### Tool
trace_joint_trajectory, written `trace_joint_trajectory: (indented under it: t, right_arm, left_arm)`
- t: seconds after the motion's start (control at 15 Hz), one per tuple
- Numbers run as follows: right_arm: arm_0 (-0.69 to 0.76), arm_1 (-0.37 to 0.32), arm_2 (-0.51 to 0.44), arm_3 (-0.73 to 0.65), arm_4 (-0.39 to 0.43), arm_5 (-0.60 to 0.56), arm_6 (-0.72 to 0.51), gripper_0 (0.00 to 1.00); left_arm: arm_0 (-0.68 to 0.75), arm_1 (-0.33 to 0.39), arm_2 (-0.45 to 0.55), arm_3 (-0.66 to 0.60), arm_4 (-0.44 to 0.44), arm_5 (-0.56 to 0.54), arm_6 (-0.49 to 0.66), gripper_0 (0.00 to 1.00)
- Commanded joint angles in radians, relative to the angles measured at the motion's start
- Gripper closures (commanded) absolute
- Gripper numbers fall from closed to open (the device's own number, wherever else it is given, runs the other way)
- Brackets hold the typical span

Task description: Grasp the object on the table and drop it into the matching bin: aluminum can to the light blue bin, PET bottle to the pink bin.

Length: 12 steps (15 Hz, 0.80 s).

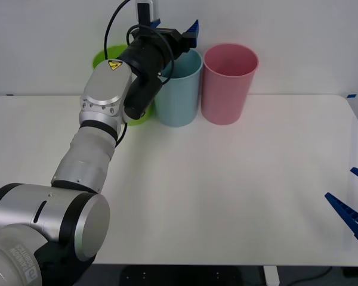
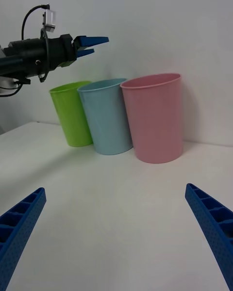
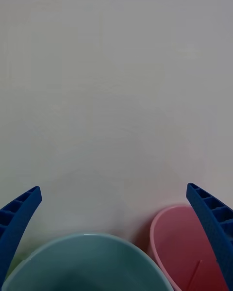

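Observation:
My left gripper (image 1: 175,27) hangs open just above the rim of the light blue bin (image 1: 180,98), with nothing between its fingers. Its wrist view looks level past the open fingers (image 3: 19,220) at the white wall, with the light blue bin (image 3: 87,259) and the pink bin (image 3: 177,242) beside it at the bottom edge. In the right wrist view the left gripper (image 2: 98,46) hovers over the light blue bin (image 2: 109,121). The pink bin (image 1: 228,83) stands right of the blue one. The aluminum can is out of view. My right gripper (image 1: 340,183) waits open at the table's right edge.
A lime green bin (image 1: 106,57) stands left of the blue one, mostly behind my left arm; the same green bin (image 2: 73,114) shows in the right wrist view. All three bins line the far side of the white table (image 1: 227,190), near a white wall.

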Motion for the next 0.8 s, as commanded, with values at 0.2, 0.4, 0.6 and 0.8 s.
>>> trace_joint_trajectory:
  t: [0.2, 0.4, 0.6, 0.8]
  right_arm:
    - [0.000, 0.000, 0.000, 0.000, 0.000, 0.000, 0.000, 0.00]
    - [0.000, 0.000, 0.000, 0.000, 0.000, 0.000, 0.000, 0.00]
    - [0.000, 0.000, 0.000, 0.000, 0.000, 0.000, 0.000, 0.00]
    - [0.000, 0.000, 0.000, 0.000, 0.000, 0.000, 0.000, 0.00]
  left_arm:
    - [0.068, 0.017, -0.013, -0.078, 0.103, -0.069, -0.028, 0.00]
    - [0.135, 0.060, -0.026, -0.147, 0.158, -0.129, -0.037, 0.00]
    - [0.216, 0.122, -0.079, -0.226, 0.247, -0.144, -0.042, 0.00]
    - [0.295, 0.189, -0.096, -0.293, 0.315, -0.203, -0.051, 0.00]
